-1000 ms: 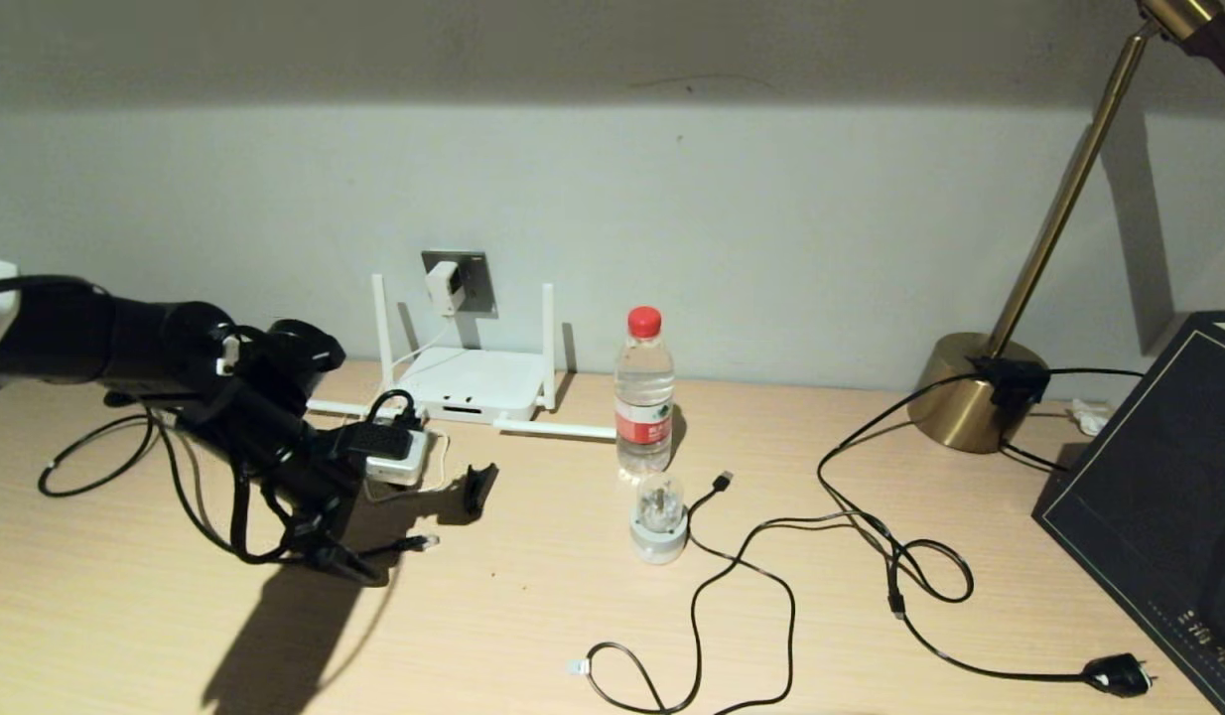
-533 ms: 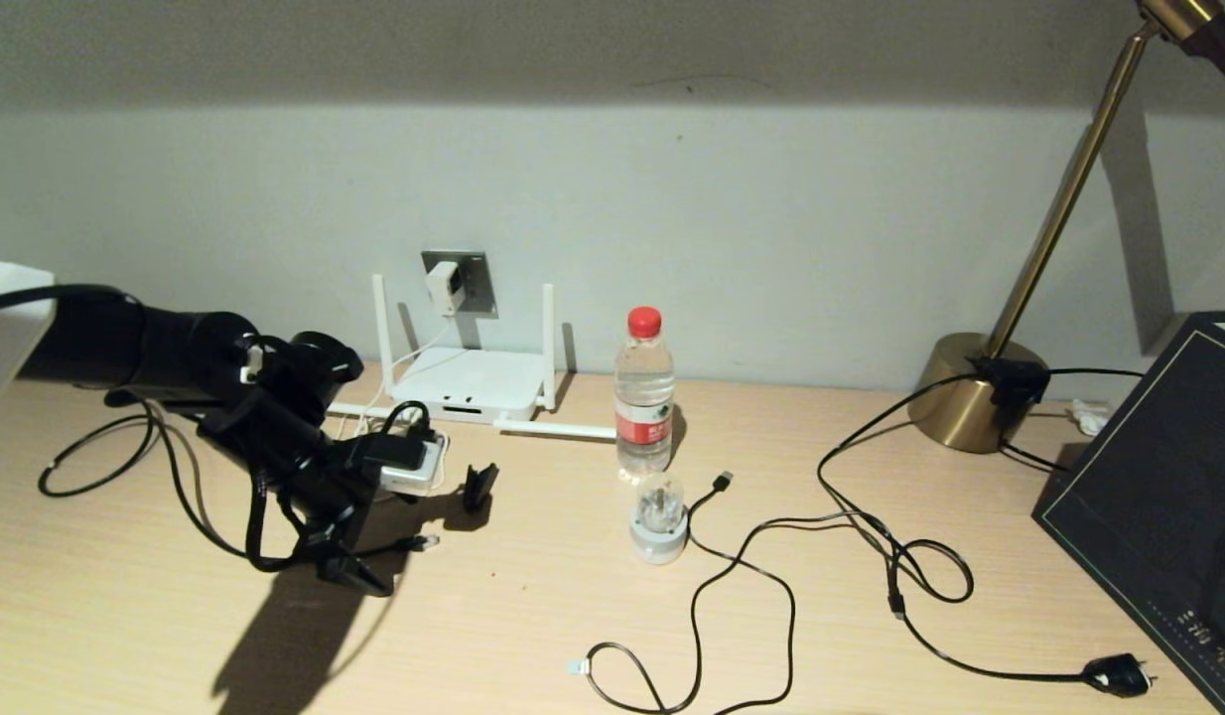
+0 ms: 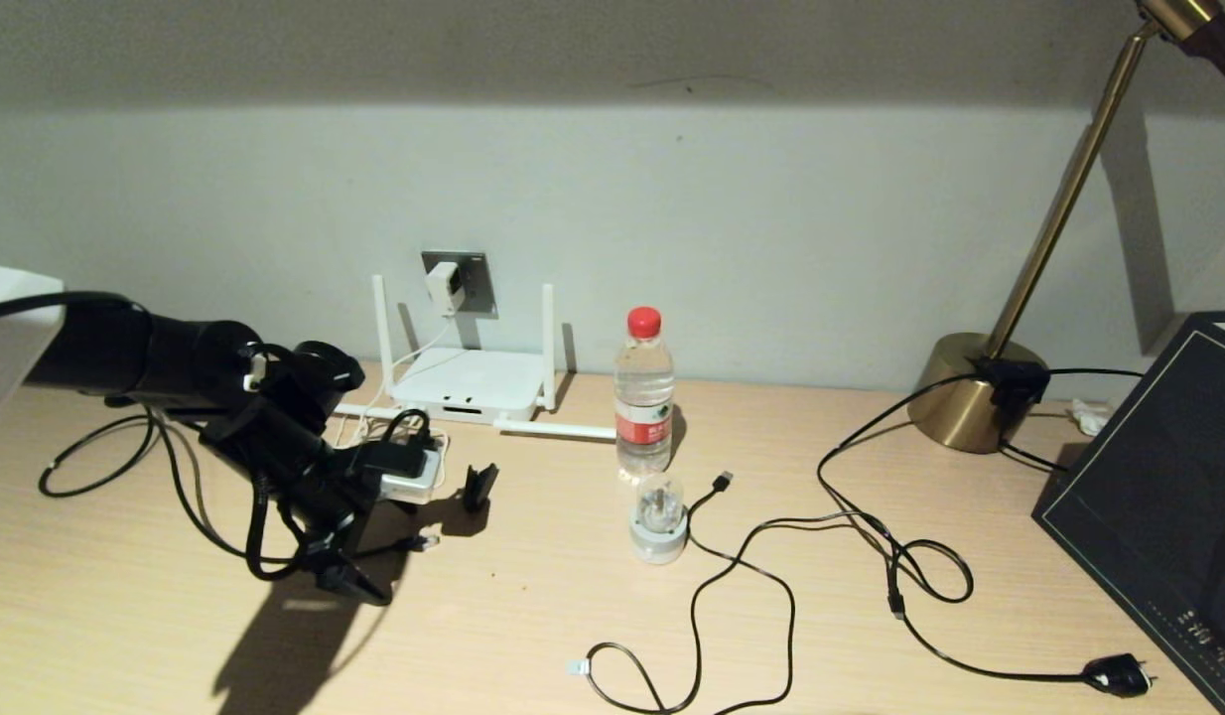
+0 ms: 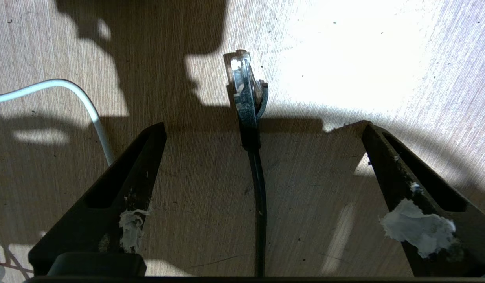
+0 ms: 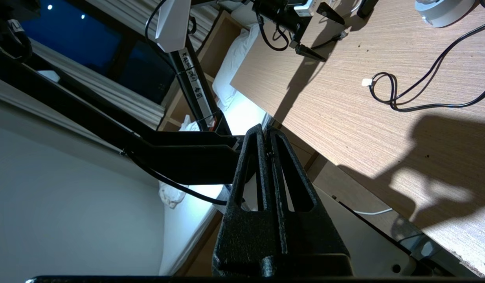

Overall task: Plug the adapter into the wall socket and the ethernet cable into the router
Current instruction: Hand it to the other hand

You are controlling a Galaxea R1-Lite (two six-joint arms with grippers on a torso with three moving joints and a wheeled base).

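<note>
The white adapter (image 3: 443, 287) sits in the grey wall socket (image 3: 475, 283), and its thin white cord (image 4: 89, 108) drops to the white router (image 3: 469, 383) below. The ethernet cable (image 4: 259, 184) lies on the desk, its clear-tipped connector (image 4: 243, 84) pointing away from my wrist. My left gripper (image 4: 263, 127) hangs open low over the desk, one finger on each side of the cable, touching neither it nor the connector (image 3: 427, 541). From the head view the left gripper (image 3: 421, 537) is in front of the router. My right gripper (image 5: 266, 129) is shut and empty, off the desk's near edge.
A water bottle (image 3: 643, 397) stands right of the router, with a small domed white device (image 3: 658, 518) in front of it. A thin black USB cable (image 3: 742, 581), a lamp cord with its plug (image 3: 1119, 675), a brass lamp base (image 3: 970, 392) and a dark box (image 3: 1158, 497) lie to the right.
My left arm has edged a little to the right and lower over the ethernet connector. Its gripper stays open. Nothing on the desk has moved.
</note>
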